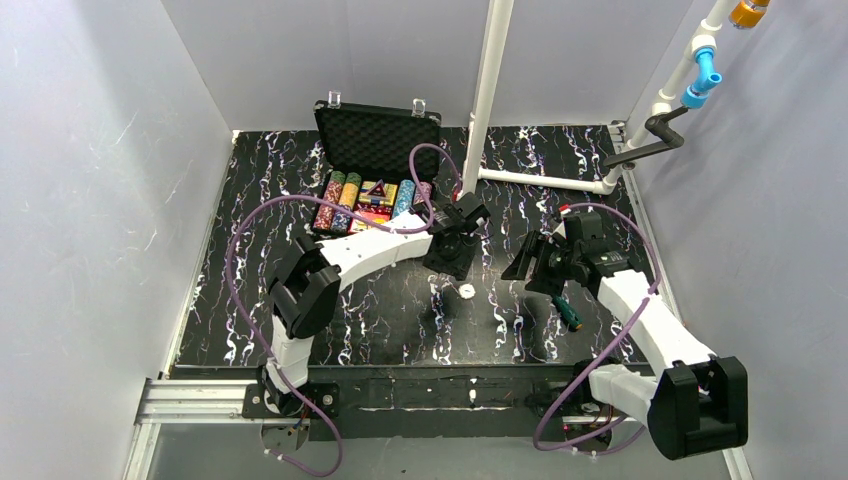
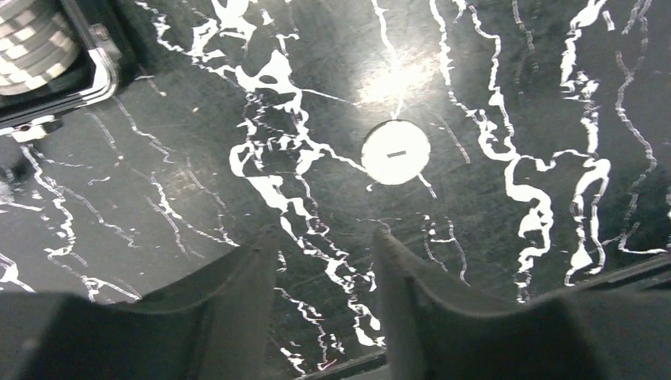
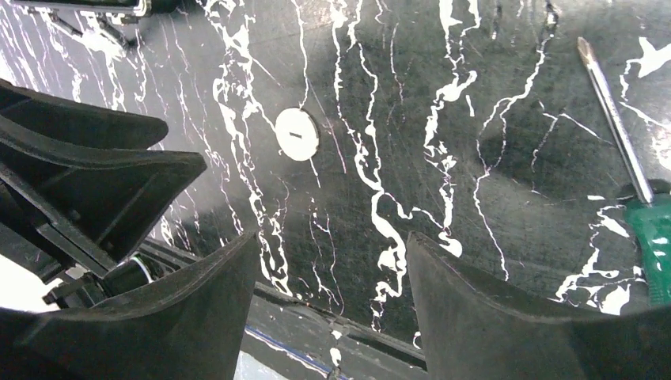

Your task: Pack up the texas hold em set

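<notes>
Now, L gripper [image 2: 320, 241]: fingers [image 2: 229, 301] partly spread, moderate gap, nothing btw them; only bare table [image 2: 158, 198] shows in the gap. No contact w/ any item. White disc [image 2: 396, 151] lies flat on the table ahead of the tips, offset a bit toward the right-hand finger in the wrist view and apart from both. Short dark mark across the disc centre.

R gripper [image 3: 332, 237]: fingers spread wider than L's, empty, table visible btw them. Same disc seen ahead and left of its gap, well clear of the tips. L gripper's black fingers come into the R wrist view at the left edge, near the disc. Screwdriver [image 3: 617, 134] w/ green handle lies on the table off the right-hand finger's side, metal tip pointing away. Not touched.

Top view: disc lies btw the two grippers, just beside L gripper's tip end, nearer L than R. It is outside the case [image 1: 378, 140], on the near side of the case's right corner. Case sits at the far side of the table, lid standing open, foam lining visible. Chips [image 1: 340, 200] lie in rows in the tray. Reddish items mid-tray are too small to make out. Case corner w/ chips also shows at upper left of the L wrist view.
</notes>
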### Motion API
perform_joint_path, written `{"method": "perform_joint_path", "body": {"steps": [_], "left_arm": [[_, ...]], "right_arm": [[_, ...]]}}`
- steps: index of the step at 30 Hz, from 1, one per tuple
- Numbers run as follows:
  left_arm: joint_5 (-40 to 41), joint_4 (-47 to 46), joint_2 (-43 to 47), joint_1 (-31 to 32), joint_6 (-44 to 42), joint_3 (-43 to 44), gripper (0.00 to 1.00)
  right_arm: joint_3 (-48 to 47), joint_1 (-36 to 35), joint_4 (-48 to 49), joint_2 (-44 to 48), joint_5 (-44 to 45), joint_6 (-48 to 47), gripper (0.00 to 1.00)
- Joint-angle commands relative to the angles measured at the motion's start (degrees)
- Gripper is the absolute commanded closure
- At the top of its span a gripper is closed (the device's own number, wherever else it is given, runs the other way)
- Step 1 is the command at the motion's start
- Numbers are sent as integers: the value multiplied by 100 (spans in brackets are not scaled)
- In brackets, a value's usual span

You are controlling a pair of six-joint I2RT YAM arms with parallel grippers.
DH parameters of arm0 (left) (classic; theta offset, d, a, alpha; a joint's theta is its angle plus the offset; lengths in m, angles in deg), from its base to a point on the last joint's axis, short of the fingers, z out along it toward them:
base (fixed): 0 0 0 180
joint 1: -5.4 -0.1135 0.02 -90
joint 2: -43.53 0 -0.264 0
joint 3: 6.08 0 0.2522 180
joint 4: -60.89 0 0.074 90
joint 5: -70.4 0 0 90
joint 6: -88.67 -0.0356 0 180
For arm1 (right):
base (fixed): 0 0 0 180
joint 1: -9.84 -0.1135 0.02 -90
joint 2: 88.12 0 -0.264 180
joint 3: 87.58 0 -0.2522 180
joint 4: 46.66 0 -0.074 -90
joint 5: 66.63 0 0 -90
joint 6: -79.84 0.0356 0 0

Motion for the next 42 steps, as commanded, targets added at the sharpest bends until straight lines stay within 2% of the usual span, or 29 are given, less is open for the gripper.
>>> {"method": "perform_joint_path", "body": {"steps": [1,5,13,19,25,37,42], "left_arm": [[-438,-115,147,-34,26,13,47],[-311,-69,-297,-11,443,457,41],[243,395,-1027,235,1342,1018,38],[297,396,-1143,240,1764,882,40],[34,349,-1408,239,1830,906,40],[378,512,-1605,308,2027,789,45],[400,471,-1620,309,2034,526,53]], "right_arm": [[-269,20,-51,23,-324,-273,24],[-203,25,-214,529,1,-134,25],[-21,13,-416,1222,283,-105,26],[85,19,-446,1275,224,-117,27],[127,20,-379,1225,141,-111,28],[228,14,-279,1146,61,-107,30],[250,18,-226,1126,23,-108,30]]}}
